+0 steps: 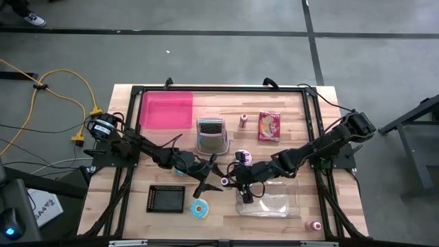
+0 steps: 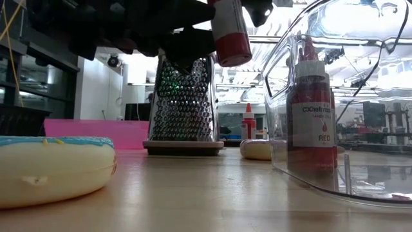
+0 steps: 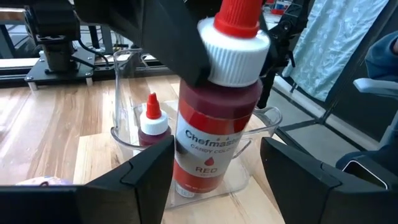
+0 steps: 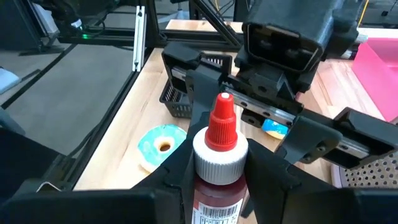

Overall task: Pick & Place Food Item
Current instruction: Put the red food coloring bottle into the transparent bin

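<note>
A bottle of red food colour [image 3: 214, 124], with a white collar and red cap, hangs in the air at mid-table, between both grippers [image 1: 225, 182]. My right gripper [image 4: 217, 186] reaches in from the right and is shut on it. My left gripper [image 3: 214, 180] faces it from the left, open, one finger on each side of the bottle's lower body without touching. A clear plastic container [image 1: 269, 199] lies just to the right, and a second small red bottle [image 3: 152, 121] stands inside it. My right gripper pinches the bottle's upper body [image 3: 214, 93], just under the white collar, between its two fingers [image 3: 177, 50]. The fingers come from the table's right side, slanting slightly down. The bottle stands nearly upright, cap up, its base [image 2: 235, 55] lifted clear of the table.
A metal grater [image 1: 211, 134] stands just behind the grippers and a pink tray [image 1: 167, 110] at the far left. A blue-iced doughnut [image 1: 199, 210] and a black basket [image 1: 167, 198] lie near the front. A red packet [image 1: 269, 126] and small bottles [image 1: 243, 121] [image 1: 313, 225] are also on the table.
</note>
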Tool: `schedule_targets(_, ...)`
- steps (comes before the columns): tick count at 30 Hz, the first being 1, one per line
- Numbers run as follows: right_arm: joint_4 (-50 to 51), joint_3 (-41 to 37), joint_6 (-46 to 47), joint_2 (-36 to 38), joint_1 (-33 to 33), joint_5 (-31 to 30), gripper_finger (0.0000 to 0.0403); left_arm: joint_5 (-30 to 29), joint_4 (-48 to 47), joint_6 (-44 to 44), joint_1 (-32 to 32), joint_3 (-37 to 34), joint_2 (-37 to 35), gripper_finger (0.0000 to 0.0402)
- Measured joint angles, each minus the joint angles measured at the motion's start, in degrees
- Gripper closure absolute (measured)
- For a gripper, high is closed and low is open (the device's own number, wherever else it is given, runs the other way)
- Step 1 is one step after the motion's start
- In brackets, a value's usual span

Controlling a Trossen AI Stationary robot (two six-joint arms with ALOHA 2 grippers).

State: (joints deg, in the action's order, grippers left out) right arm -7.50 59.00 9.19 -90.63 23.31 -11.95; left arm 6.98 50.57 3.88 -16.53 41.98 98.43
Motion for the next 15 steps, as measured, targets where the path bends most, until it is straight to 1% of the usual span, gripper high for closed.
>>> schedule_targets(10, -1.05, 0.04, -0.44, 0.0, 0.0, 0.05, 0.0301, -0.05, -0.14, 0.04, 0.02, -0.02, 0.0, 0.0168)
schedule_targets(15, -0.64, 0.04, -0.86, 0.84, 0.29, -0.1, 0.0301, -0.09, -2.18, 0.46, 0.02, -0.04, 0.0, 0.0168)
